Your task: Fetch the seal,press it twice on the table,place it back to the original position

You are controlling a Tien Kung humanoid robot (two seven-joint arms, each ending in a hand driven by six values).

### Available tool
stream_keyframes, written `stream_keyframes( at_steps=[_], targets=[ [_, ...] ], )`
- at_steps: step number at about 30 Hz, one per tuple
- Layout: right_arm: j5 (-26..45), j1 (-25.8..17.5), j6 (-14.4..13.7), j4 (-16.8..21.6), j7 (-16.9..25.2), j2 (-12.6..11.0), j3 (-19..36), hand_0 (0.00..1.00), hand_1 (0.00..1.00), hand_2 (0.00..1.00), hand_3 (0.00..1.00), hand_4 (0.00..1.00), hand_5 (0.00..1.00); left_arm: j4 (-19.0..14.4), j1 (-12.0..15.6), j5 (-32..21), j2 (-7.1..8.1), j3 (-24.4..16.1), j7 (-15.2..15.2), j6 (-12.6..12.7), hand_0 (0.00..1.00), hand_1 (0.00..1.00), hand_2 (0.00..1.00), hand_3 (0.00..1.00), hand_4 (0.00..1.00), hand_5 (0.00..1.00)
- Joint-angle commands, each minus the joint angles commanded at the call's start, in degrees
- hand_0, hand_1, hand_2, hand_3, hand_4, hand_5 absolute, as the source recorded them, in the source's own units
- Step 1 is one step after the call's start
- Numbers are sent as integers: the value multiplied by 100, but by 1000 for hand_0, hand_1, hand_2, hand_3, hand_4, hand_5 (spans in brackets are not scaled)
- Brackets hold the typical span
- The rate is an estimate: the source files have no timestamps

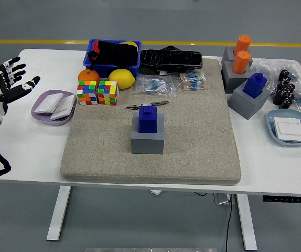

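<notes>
A blue seal (148,118) stands upright in a grey block holder (147,140) in the middle of the tan mat (192,136). My left hand (9,80) is at the far left edge over the white table, fingers spread, holding nothing, well away from the seal. A second blue seal (255,84) sits in a grey holder (248,101) at the right. Two orange seals (241,54) stand in a grey holder behind it. My right arm does not show.
A purple dish (40,112) with white pads, two colour cubes (97,92), an orange (88,76), a lemon (121,79), a blue bin (94,50), a black bag (171,59), a pen (147,105), packets (153,84) and a blue dish (272,126) lie around the mat.
</notes>
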Motion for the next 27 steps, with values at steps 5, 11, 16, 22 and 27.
stream_keyframes(
  at_steps=[5,11,16,22,27],
  targets=[
    [10,38,-1,0,16,-13,3,784,684,664,621,810,451,-30,-17,44,6,-48,8,3,825,786,797,844,832,66],
    [-11,75,-22,0,25,-19,25,784,684,663,620,808,453,-165,-39,95,7,-114,65,18,789,771,795,843,831,68],
    [-15,92,-36,0,25,-29,48,784,684,663,621,808,451,-274,-54,187,9,-151,79,19,755,760,792,841,827,65],
    [24,121,-14,0,20,-55,20,785,684,658,620,807,451,-322,-88,225,31,-163,104,24,756,761,789,843,826,66],
    [53,139,-18,0,10,-62,-4,785,684,658,620,807,451,-331,-116,232,44,-164,135,21,756,761,789,843,826,66]
  ],
)
